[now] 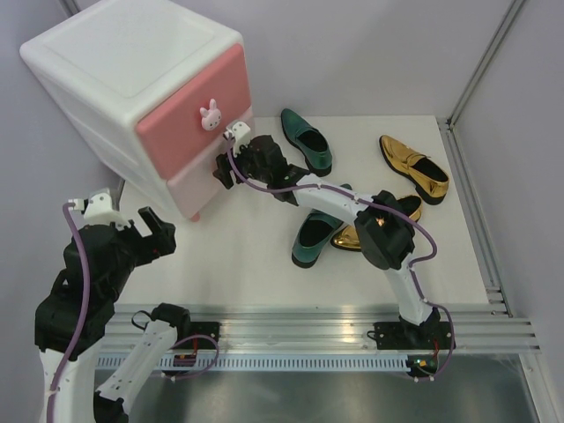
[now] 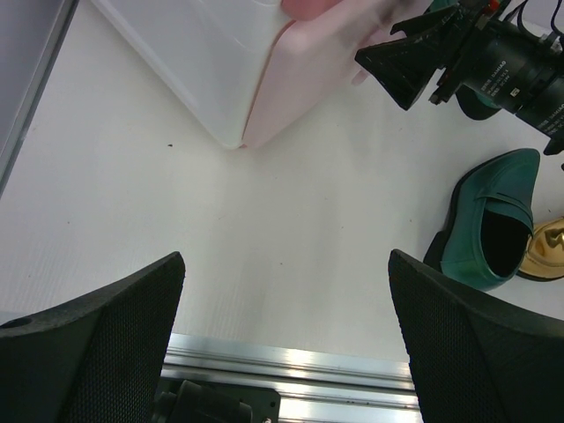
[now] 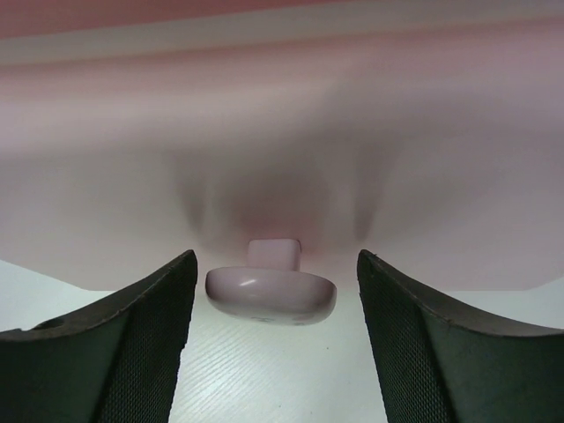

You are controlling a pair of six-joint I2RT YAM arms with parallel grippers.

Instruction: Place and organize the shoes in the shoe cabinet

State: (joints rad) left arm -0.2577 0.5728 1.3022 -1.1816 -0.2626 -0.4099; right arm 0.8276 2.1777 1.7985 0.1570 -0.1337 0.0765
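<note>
The shoe cabinet (image 1: 132,62) stands at the back left with both drawers shut; a bunny knob (image 1: 210,115) is on the deeper pink upper front. My right gripper (image 1: 221,169) is at the pale pink lower front. In the right wrist view it (image 3: 273,295) is open, with the lower knob (image 3: 271,293) between its fingers (image 3: 132,344) and untouched. My left gripper (image 1: 148,231) is open and empty over bare table at the near left. One green shoe (image 1: 307,139) and one gold shoe (image 1: 414,166) lie at the back. A second green shoe (image 1: 315,236) and a second gold shoe (image 1: 381,220) lie under my right arm.
The left wrist view shows the cabinet's lower corner (image 2: 251,97), my right gripper (image 2: 414,57) at its front, the near green shoe (image 2: 493,229), a sliver of gold shoe (image 2: 551,251) and the metal rail (image 2: 291,370) at the table's near edge. A metal frame post (image 1: 471,176) runs along the right.
</note>
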